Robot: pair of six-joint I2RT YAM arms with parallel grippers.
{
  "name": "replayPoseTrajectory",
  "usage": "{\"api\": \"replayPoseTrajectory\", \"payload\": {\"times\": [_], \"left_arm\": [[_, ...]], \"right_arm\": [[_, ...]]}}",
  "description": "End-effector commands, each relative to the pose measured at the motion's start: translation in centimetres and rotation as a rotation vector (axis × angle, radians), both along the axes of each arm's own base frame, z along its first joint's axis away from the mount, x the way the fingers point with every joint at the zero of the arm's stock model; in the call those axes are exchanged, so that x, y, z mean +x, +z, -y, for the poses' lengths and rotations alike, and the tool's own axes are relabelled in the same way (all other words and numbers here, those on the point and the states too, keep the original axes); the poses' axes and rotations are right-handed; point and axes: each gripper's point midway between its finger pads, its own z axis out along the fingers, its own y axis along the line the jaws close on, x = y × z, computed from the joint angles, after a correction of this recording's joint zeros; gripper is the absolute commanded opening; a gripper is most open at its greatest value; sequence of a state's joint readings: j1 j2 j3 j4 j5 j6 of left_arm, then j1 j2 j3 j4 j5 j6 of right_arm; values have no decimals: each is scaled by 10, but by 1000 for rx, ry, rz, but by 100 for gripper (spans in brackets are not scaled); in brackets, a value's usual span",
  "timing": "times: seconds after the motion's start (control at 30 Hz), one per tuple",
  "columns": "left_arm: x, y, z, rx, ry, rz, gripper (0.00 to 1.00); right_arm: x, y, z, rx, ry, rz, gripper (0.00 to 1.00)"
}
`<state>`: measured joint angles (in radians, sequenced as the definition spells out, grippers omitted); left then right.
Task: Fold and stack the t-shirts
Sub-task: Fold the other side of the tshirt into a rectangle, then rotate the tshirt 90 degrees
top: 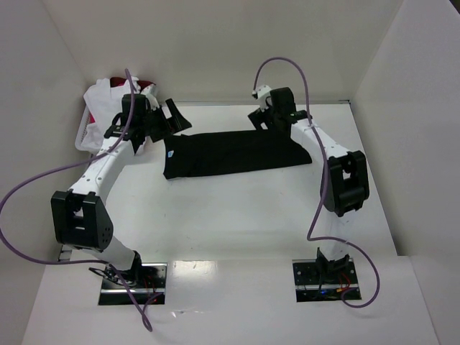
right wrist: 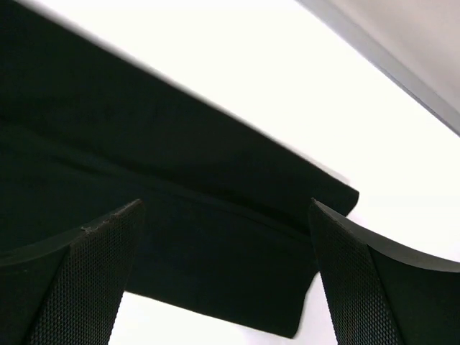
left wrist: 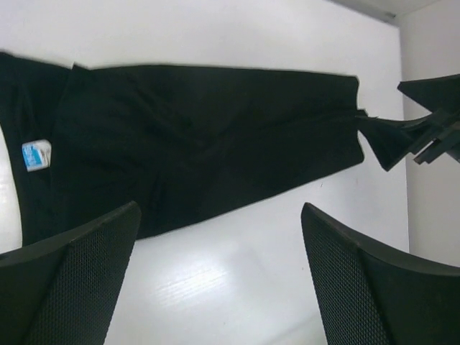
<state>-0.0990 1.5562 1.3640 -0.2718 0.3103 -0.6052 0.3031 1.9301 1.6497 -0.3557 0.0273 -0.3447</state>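
**Black t-shirt** (top: pixel 233 153), folded into a long band, lies flat on the white surface (top: pixel 237 215) and spans from one gripper to the other. Left gripper (left wrist: pixel 219 212) hovers wide open and empty over the end with the light-blue label (left wrist: pixel 36 154). Right gripper (right wrist: pixel 224 205), equally wide and empty, hovers over the opposite end. White and red t-shirts (top: pixel 104 97) lie heaped behind the left gripper.

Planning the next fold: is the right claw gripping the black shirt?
No, the right claw hangs wide open over the black t-shirt.
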Motion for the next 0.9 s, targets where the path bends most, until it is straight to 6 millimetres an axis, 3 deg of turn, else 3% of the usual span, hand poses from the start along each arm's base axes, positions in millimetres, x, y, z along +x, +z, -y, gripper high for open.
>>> {"api": "replayPoseTrajectory", "payload": {"times": [0.0, 0.1, 0.13, 0.17, 0.27, 0.47, 0.53, 0.7, 0.87], "left_arm": [[-14, 11, 5, 2, -48, 19, 100], [-20, 6, 4, 11, -53, -2, 100], [-21, 4, 4, 12, -53, -11, 100], [-21, 4, 4, 12, -53, -11, 100], [-25, 1, 5, 8, -61, -29, 100], [-26, -16, 4, 27, -71, -82, 100], [-23, -12, 4, 27, -71, -78, 100], [-19, -9, 4, 42, -81, -74, 100], [-18, -10, 5, 44, -94, -79, 100]], "right_arm": [[-17, -36, 24, -246, 106, -60, 100], [-23, -57, 28, -259, 137, -92, 100], [-20, -55, 24, -255, 155, -76, 100], [-22, -70, 26, -273, 169, -106, 100], [-19, -86, 33, -305, 171, -129, 100], [-10, -104, 36, -316, 220, -146, 100], [-11, -122, 38, -337, 225, -178, 100], [-10, -132, 36, -332, 236, -199, 100], [-28, -151, 35, -347, 271, -236, 100]]}}
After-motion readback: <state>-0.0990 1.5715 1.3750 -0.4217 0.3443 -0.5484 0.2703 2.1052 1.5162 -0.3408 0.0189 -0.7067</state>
